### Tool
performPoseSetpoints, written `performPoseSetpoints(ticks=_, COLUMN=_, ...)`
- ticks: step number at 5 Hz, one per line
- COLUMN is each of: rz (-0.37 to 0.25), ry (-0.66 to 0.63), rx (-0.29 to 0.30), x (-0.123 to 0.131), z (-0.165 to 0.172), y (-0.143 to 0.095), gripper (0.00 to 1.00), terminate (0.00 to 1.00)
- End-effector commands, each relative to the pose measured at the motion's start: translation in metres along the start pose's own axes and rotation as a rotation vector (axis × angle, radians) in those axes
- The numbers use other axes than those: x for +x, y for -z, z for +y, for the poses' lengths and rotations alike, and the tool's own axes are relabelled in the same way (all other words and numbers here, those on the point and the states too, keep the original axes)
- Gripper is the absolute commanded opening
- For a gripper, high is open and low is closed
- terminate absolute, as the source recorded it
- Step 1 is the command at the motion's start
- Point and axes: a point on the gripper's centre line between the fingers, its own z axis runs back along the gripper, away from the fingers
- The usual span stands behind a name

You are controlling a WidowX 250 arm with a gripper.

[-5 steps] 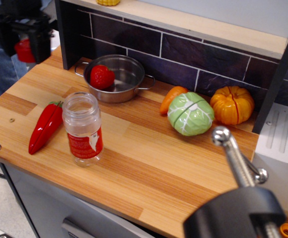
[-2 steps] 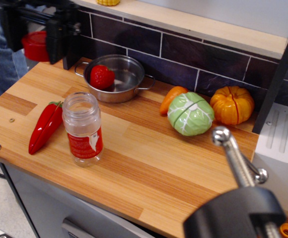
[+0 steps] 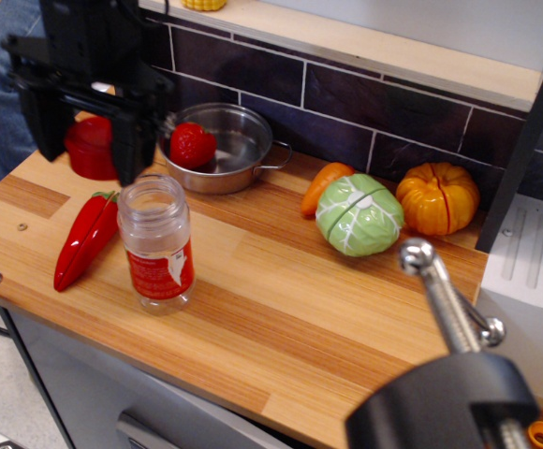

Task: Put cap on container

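Here, cap (image 3: pixel 92 147) clamped between jaws, up-left of open container (image 3: pixel 156 243)

claw (image 3: pixel 92 140) gripping red cap (image 3: pixel 91 148), open jar (image 3: pixel 156 242) below (uncapped)

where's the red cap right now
The cap is at the upper left of the view, held in the gripper above the counter, just up and left of the open container and above the chili pepper.
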Motion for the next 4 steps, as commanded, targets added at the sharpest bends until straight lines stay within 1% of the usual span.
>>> performPoseSetpoints(ticks=1, rz=-0.046, ry=0.01, rx=-0.026, x=0.003, z=-0.006, y=-0.009, gripper=0.0, terminate=0.0)
performPoseSetpoints(ticks=2, rz=-0.032, ry=-0.003, rx=-0.055, x=0.008, z=-0.015, y=-0.016, gripper=0.0, terminate=0.0)
performPoseSetpoints(ticks=3, rz=-0.051, ry=-0.002, rx=-0.047, x=0.008, z=-0.018, y=-0.007, gripper=0.0, terminate=0.0)
performPoseSetpoints(ticks=4, rz=-0.084, ry=-0.002, rx=-0.039, x=0.01, z=-0.019, y=0.004, gripper=0.0, terminate=0.0)
